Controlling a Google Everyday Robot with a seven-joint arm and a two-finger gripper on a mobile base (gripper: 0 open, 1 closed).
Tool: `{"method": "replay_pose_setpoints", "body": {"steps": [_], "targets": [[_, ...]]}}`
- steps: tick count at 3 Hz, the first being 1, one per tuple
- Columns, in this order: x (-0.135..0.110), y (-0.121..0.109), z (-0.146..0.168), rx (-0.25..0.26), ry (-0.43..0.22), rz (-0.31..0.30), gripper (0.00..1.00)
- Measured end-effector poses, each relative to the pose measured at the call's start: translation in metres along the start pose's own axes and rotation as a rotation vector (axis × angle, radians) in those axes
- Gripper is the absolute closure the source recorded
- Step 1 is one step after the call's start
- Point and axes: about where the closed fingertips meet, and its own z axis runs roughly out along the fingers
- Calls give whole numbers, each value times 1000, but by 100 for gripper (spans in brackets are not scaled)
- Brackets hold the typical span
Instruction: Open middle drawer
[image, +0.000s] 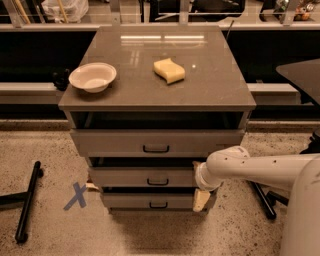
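Note:
The middle drawer (145, 177) is the central one of three grey drawers in the cabinet, with a small black bar handle (158, 182). Its front sits in line with the other two, with a dark gap above it. My gripper (201, 199) hangs at the end of the white arm (250, 168), which reaches in from the right. It is at the right end of the drawer fronts, level with the middle drawer's lower edge, with one finger in front of the middle drawer and one in front of the bottom drawer. It is well to the right of the handle.
The top drawer (156, 143) is wider. A pale bowl (92, 76) and a yellow sponge (169, 70) lie on the cabinet top (210, 90). A black stand leg (27, 200) and a blue X mark (76, 195) are on the floor at the left.

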Motion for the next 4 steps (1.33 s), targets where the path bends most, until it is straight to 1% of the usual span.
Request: {"method": "replay_pose_setpoints", "body": {"steps": [3, 4], "targets": [[7, -19, 40, 68, -30, -3, 0], [4, -31, 56, 78, -45, -4, 0]]}}
